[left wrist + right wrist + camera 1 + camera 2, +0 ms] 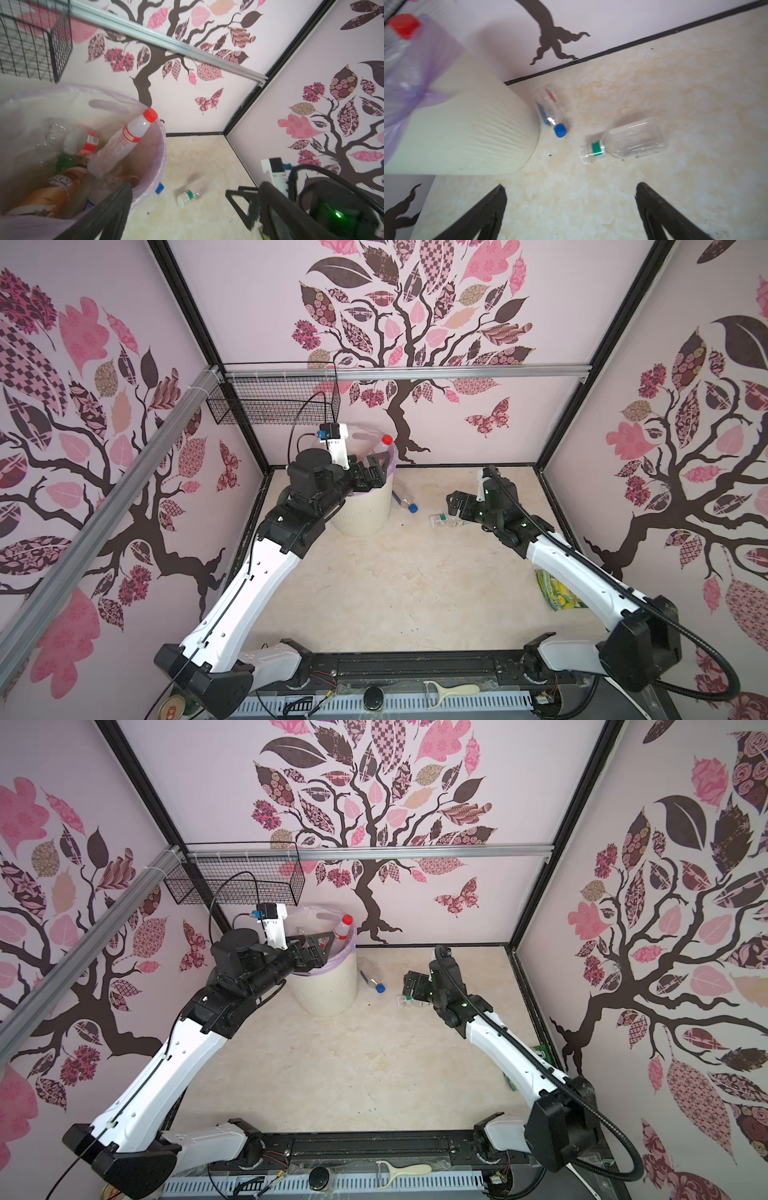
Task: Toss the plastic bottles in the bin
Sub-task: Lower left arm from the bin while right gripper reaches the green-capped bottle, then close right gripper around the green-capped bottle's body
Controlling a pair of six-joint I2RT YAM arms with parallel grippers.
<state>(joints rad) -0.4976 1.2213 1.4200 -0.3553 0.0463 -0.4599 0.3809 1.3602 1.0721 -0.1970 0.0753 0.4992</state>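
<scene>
- While L gripper [371, 470] hangs over the near rim of the bin [365, 516], its fingers are spread w/ nothing btwn them.
- Bin stands at back-left of the table [374, 593], pale lilac liner [161, 149] folded over the rim. Black wire basket [274, 402] hangs on the wall above it.
- Inside the bin: red-cap bottle [122, 143] leans on the far rim, cap poking above it.
- Lower down in there: red-label bottle [83, 141], green bottle [64, 162], brown-label bottle [52, 191].
- 2 bottles lie on the table.
- Blue-cap bottle [548, 112] lies at the bin's base on the right, cap toward the front. Can't tell if it touches the bin wall.
- Green-band bottle [629, 141] is clear, on its side further right, near the blue-cap one but apart, well clear of the bin.
- R gripper [571, 216] is well above the table, fingers wide apart, empty. Wrist cam shows the green-band bottle just ahead of the fingertips, not btwn them.
- Green-yellow snack pkt [557, 589] lies by the right wall, partly under the R arm.
</scene>
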